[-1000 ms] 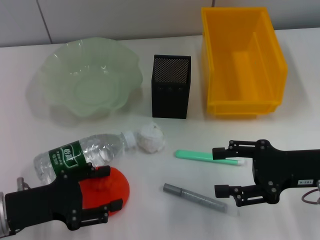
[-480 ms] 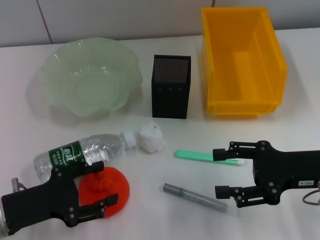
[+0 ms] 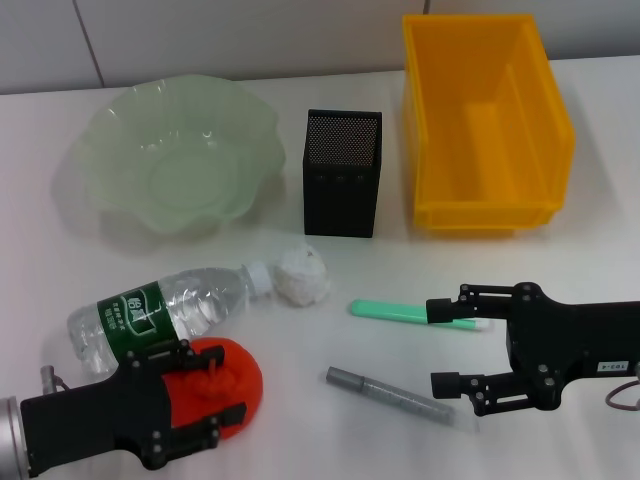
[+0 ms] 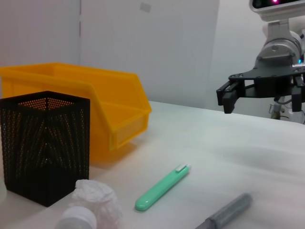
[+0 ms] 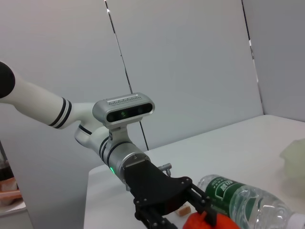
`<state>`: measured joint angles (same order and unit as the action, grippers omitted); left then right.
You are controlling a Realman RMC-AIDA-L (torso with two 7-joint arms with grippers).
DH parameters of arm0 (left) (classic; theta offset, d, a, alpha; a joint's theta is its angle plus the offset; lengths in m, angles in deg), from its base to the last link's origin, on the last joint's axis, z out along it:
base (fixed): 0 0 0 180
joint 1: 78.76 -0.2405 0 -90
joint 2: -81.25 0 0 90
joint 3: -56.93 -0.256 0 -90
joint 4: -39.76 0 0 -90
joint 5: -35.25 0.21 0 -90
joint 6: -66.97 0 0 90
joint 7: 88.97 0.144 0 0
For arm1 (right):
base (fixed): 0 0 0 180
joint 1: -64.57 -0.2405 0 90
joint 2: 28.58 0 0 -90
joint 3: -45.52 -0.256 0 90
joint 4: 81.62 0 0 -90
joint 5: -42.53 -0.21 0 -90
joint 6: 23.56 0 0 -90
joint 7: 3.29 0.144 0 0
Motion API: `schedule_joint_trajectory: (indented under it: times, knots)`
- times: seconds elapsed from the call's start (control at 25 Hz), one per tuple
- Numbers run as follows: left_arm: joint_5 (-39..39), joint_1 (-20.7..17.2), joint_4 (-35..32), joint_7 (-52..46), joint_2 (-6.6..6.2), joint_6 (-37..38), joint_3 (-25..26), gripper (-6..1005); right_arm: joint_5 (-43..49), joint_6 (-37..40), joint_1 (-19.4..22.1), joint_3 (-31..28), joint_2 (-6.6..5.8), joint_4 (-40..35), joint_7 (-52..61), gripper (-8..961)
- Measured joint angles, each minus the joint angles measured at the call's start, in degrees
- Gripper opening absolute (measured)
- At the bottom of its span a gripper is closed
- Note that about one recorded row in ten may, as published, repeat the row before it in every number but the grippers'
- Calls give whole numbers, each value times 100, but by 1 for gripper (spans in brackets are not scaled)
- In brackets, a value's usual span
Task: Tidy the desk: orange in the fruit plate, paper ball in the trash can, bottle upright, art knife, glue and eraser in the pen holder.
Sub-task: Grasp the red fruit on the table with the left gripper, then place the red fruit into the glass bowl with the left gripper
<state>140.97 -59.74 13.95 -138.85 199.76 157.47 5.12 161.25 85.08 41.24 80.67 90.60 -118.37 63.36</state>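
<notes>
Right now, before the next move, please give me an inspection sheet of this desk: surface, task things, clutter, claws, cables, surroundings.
Surface: white table, no spills seen.
Task things: orange near the front edge, between the left claw's fingers; bottle lying on its side; paper ball beside the bottle's cap; fruit plate, pen holder and trash can along the back, nothing seen in them; green art knife and grey glue stick lying flat; eraser beside the orange, under the left claw.
Clutter: nothing seen.
Claws: left claw around the orange; right claw open, over the art knife's end.
Cables: thin loop at the right edge.
Surroundings: plain light wall.
</notes>
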Motion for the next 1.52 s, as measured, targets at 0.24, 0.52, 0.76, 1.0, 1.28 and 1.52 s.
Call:
schedule_joint_trajectory:
  times: [0.24,0.52,0.76,1.0,1.28,1.52]
  knots:
    - [-6,22,-15,11,1,-165,-31,700,3,-1,-6,0,0,0,9,793]
    - [-57,53,-34,13,16,-291,18,223,3,-1,-5,0,0,11,56,793]
    - [-173,76,-116,-1,-1,97,20,166,-10,-1,-5,0,0,18,67,792]
    - [-826,43,-553,-18,-20,693,193,145,-20,39,-3,0,0,13,74,792]
    - [-1322,446,-654,-70,-11,387,543,145,-25,51,4,1,4,18,76,792]
    - [-1669,1283,-240,-26,30,-1112,689,146,-25,51,-11,0,8,22,76,792]
